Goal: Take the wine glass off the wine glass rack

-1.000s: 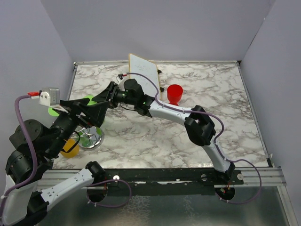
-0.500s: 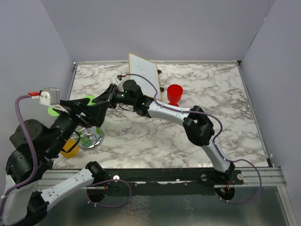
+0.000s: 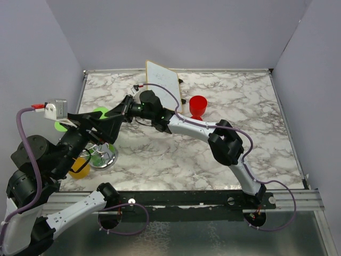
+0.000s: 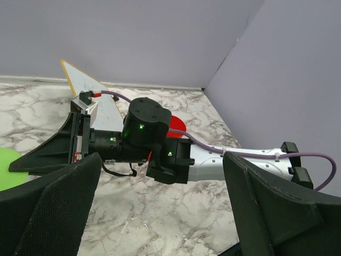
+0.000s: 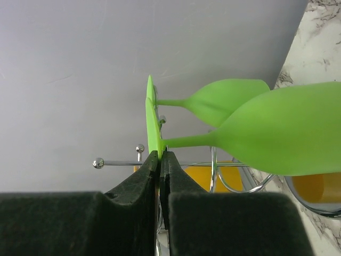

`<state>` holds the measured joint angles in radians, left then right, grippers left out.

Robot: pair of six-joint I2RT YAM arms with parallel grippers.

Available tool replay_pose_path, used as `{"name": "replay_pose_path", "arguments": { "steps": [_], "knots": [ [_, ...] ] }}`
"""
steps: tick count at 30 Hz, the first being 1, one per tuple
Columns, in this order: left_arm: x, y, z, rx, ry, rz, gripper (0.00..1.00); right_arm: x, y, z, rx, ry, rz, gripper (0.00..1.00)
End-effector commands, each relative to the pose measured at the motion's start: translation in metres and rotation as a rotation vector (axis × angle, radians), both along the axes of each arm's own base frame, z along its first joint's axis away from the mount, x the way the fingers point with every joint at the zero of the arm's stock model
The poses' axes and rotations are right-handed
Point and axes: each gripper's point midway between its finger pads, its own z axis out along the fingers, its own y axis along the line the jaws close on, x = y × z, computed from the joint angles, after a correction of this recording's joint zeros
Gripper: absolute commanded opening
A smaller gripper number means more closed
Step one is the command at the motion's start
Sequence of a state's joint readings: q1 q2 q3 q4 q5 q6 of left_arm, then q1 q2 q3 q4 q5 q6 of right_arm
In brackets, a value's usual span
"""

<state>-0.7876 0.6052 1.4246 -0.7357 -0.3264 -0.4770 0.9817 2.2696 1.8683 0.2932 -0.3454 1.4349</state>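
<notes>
Two green wine glasses hang on their sides on the chrome wine glass rack. In the right wrist view the nearer wine glass (image 5: 282, 133) fills the right side and the second glass (image 5: 229, 98) is behind it. My right gripper (image 5: 160, 156) is shut on the edge of the nearer glass's flat foot (image 5: 152, 125), just above the rack's wire arm (image 5: 120, 162). From above, the right gripper (image 3: 110, 114) is at the green foot (image 3: 99, 113), over the rack's round base (image 3: 105, 156). My left gripper (image 4: 170, 213) is open and empty, held above the table facing the right arm's wrist (image 4: 144, 128).
A yellow cup (image 3: 80, 168) stands next to the rack base on its left. A red cup (image 3: 198, 105) stands mid-table behind the right arm. A white tilted board (image 3: 162, 80) leans at the back. The left wall is close behind the rack.
My right arm's wrist has stayed in place, and its gripper has closed on the glass foot. The left arm has barely moved.
</notes>
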Motion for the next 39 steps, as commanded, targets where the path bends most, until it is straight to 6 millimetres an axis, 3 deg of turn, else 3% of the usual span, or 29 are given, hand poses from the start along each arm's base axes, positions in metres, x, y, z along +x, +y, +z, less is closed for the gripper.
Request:
{"name": "replay_pose_path", "arguments": {
  "steps": [1,18,28,34,39],
  "knots": [
    [0.001,0.000,-0.005,0.003,0.021,0.007,0.99,-0.001,-0.007,0.037,0.036,-0.062,-0.045,0.04],
    [-0.001,0.000,-0.006,-0.008,0.024,0.004,0.99,0.021,-0.012,0.044,0.041,-0.069,-0.099,0.03],
    [0.000,-0.001,-0.007,-0.009,0.029,0.002,0.99,0.044,-0.037,0.055,0.060,-0.076,-0.141,0.02],
    [0.000,-0.002,-0.006,-0.010,0.029,0.000,0.99,0.054,-0.071,0.079,0.076,-0.134,-0.159,0.01],
    [0.001,-0.003,-0.005,-0.010,0.031,-0.002,0.99,0.054,-0.105,0.124,0.124,-0.269,-0.149,0.01]
  ]
}}
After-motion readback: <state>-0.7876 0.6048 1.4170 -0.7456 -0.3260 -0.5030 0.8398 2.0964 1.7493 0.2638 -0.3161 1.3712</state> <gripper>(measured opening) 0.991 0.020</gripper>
